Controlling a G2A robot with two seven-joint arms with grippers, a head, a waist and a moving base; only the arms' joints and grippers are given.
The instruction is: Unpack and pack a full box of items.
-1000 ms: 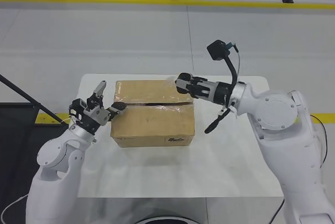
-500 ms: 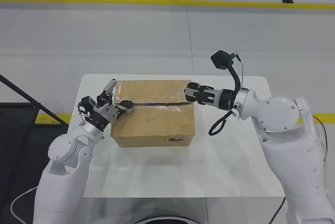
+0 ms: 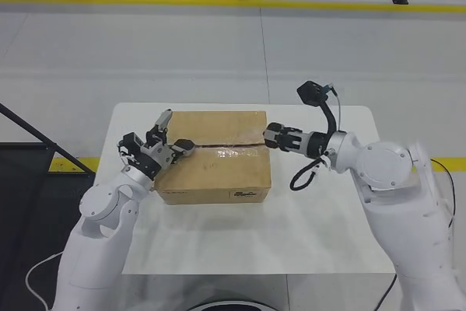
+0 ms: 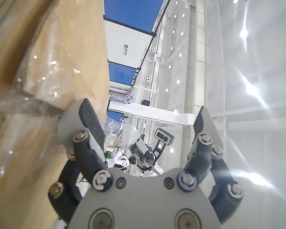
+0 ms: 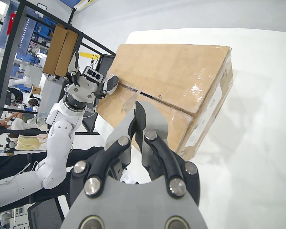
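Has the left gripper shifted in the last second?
Yes. The left gripper moved from beside the box in over its left edge.

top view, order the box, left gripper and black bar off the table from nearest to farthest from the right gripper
From the right gripper:
1. cardboard box, right at its fingertips.
2. left gripper, at the box's opposite end.
3. black bar, out beyond the left gripper.

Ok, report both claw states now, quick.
Left claw: open, at one end of the taped seam of the box.
Right claw: closed, at the seam's other end; nothing visibly held.
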